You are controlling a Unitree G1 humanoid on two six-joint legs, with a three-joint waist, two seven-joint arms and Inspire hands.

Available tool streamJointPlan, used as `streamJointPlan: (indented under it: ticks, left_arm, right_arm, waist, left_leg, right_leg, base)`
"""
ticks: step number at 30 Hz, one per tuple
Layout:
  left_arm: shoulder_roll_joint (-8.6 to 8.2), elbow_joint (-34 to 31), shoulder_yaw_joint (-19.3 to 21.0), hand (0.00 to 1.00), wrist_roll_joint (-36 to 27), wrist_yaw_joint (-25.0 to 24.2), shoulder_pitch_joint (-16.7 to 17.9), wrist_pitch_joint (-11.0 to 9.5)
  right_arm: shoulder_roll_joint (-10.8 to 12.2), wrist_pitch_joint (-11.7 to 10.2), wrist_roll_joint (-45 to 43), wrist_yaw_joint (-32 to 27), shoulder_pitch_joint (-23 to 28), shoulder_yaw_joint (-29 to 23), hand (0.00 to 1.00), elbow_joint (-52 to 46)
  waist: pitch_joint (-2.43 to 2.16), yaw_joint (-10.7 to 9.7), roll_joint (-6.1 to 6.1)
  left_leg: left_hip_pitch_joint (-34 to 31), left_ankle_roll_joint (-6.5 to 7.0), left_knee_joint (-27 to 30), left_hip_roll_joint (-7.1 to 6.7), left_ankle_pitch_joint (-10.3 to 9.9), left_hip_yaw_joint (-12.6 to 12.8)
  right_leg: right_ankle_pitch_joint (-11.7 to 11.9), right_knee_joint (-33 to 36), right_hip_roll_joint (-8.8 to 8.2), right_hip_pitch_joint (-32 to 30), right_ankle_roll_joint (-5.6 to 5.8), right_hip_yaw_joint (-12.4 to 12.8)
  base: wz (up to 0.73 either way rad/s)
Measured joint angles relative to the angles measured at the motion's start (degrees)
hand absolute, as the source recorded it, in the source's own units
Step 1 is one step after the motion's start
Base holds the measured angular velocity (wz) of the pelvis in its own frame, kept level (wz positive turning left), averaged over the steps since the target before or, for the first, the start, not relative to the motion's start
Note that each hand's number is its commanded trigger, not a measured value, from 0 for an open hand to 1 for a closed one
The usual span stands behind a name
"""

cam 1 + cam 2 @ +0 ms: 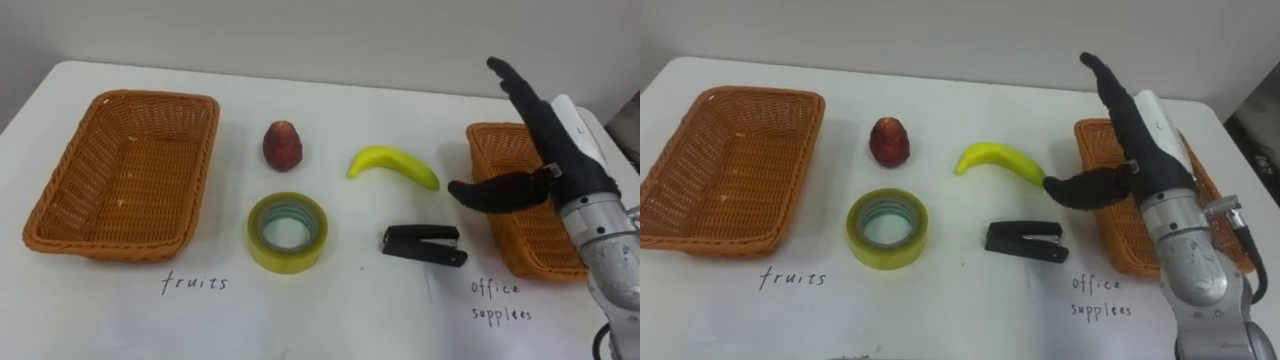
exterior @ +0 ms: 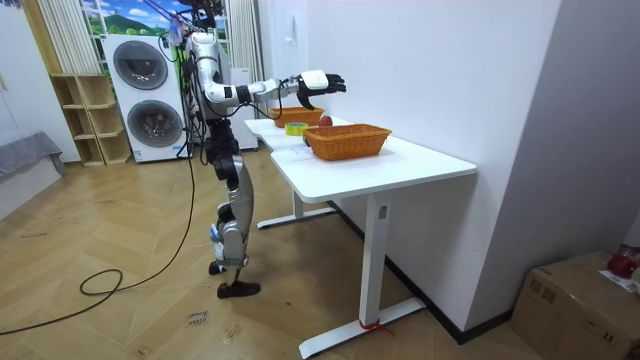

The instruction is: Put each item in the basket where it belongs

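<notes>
Under the right hand (image 1: 558,150) sits the office-supplies basket (image 1: 515,245); the part we can see past the hand holds nothing.

1. Hand state. We read the hand as fully open: the fingers are straight and point up and away, and the thumb is spread wide to the hand's left. It holds nothing and touches nothing, and it hovers clear of the basket rim.

2. Task items. All four lie on the table (image 1: 380,310), to the hand's left.
- The stapler (image 1: 423,244) lies nearest, just below and left of the thumb.
- The banana (image 1: 392,165) lies level with the thumb, a little further left.
- The tape roll (image 1: 287,232) and the red fruit (image 1: 283,145) lie further left again.
- The fruit basket (image 1: 150,97) is furthest from the hand, well apart from it, and is bare inside.

3. Step in hand. We judge that no item is sorted yet. The hand is poised for a first pick, most likely the stapler.

4. Next move. We judge that the hand must travel down and left, then turn palm down over the stapler. The stapler is low and flat, so the fingertips must reach the table surface before closing across its narrow body. The carry to the basket is then short.
</notes>
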Motion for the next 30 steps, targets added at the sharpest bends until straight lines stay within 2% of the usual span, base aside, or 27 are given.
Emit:
streamJointPlan:
  ticks: [1, 5, 9, 14, 16, 19, 30]
  left_arm:
    - [-0.01, 0.0, 0.0, 0.00, 0.6, -0.1, 0.0, 0.2]
    - [-0.01, -0.1, 0.1, 0.00, 1.3, -0.7, 0.2, 0.6]
    - [-0.06, -0.2, 0.0, 0.00, 1.4, -1.3, 0.2, 1.0]
    - [-0.04, -0.2, 0.0, 0.00, 1.6, -1.9, 0.3, 1.4]
    - [-0.04, -0.2, 0.0, 0.00, 1.6, -1.9, 0.3, 1.4]
    - [-0.06, -0.2, 0.0, 0.00, 1.6, -1.9, -0.1, 1.4]
    - [-0.05, -0.2, -0.1, 0.00, 1.6, -1.9, -0.7, 1.4]
  right_arm:
    - [0.0, 0.1, 0.0, 0.4, 0.1, 0.5, 0.00, 0.0]
    - [0.0, 0.5, -1.1, 2.0, 0.6, 1.8, 0.00, 0.2]
    - [0.0, 2.3, -2.2, 3.8, 1.4, 3.5, 0.00, 0.4]
    - [0.0, 2.8, -3.0, 5.7, 1.9, 3.7, 0.00, 0.4]
    - [0.0, 3.0, -3.4, 6.2, 1.9, 3.7, 0.00, 0.7]
    - [0.0, 3.2, -4.1, 6.8, 2.0, 3.7, 0.00, 1.1]
    - [0.0, 3.2, -6.2, 8.8, 2.0, 3.7, 0.00, 1.1]
  waist:
    - [-0.18, 0.0, -0.16]
    - [-0.24, 0.2, -0.07]
    - [-0.33, 0.2, -0.24]
    - [-0.14, 0.3, -0.50]
    - [0.11, 0.8, -0.86]
    - [0.10, 1.2, -1.26]
    - [0.37, 1.5, -0.75]
  left_leg:
    - [0.0, 0.00, 0.0, 0.00, 0.0, 0.0]
    - [0.2, 0.00, 0.1, 0.00, 0.0, 0.0]
    - [0.3, 0.00, 0.1, 0.00, 0.0, 0.0]
    - [0.5, 0.00, 0.1, -0.02, 0.0, 0.1]
    - [0.6, 0.00, 0.1, -0.02, 0.0, 0.1]
    - [0.2, 0.01, 0.0, -0.05, 0.0, 0.1]
    - [-0.1, 0.01, -0.2, -0.02, 0.0, -0.1]
  right_leg:
    - [0.0, 0.0, -0.02, 0.0, 0.00, 0.0]
    - [0.0, -0.1, -0.13, 0.0, 0.00, 0.1]
    - [0.0, -0.1, -0.24, 0.0, 0.00, 0.1]
    - [0.0, 0.0, -0.27, 0.1, -0.01, 0.2]
    - [0.0, 0.0, -0.26, 0.2, -0.01, 0.3]
    - [0.0, -0.1, -0.25, 0.1, -0.01, 0.3]
    - [0.1, -0.9, -0.02, 0.0, 0.05, 0.3]
  base:
    - [0.00]
    - [0.00]
    - [0.00]
    - [0.00]
    - [0.00]
    - [0.00]
    - [0.00]
